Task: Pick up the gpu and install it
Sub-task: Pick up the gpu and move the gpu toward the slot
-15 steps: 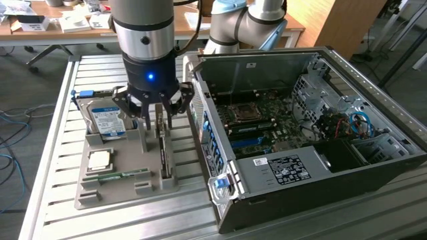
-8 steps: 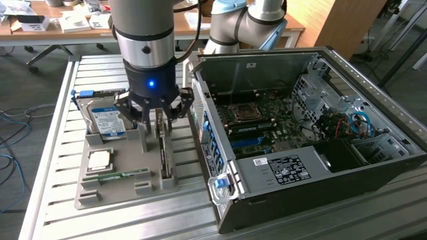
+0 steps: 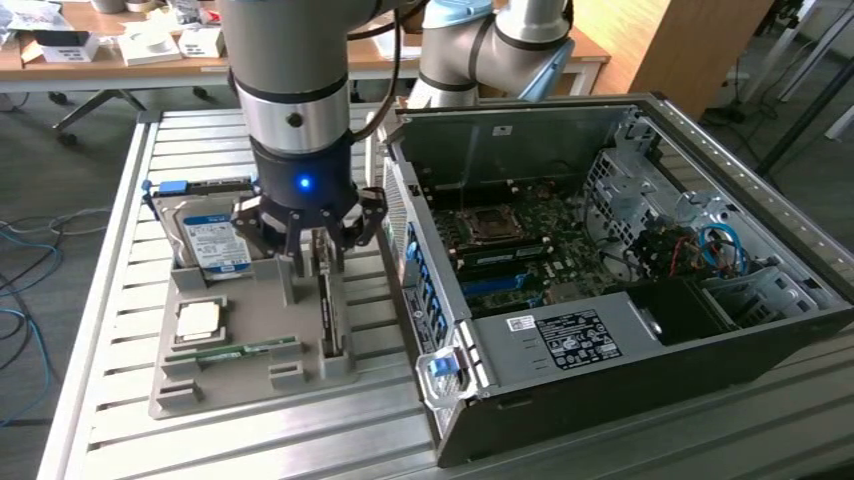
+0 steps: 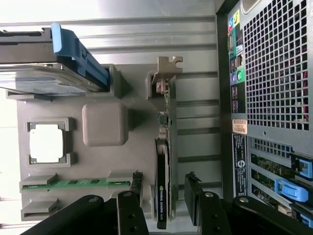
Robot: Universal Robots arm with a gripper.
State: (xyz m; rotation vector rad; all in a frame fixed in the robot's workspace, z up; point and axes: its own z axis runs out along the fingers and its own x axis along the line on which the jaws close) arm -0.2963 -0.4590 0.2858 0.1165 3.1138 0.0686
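Claw (image 4: 164, 177) spread astride upright gpu (image 4: 163, 156); exterior view reveals motherboard (image 3: 514, 240).

**One brand mark legible**

Right at the gripper (image 4: 164, 182), the gpu (image 4: 162, 161) has white edge lettering that appears to read NVIDIA. Beside the gripper, the labels on the hard drive (image 3: 214, 243) and the computer case (image 3: 571, 338) are too small to read.
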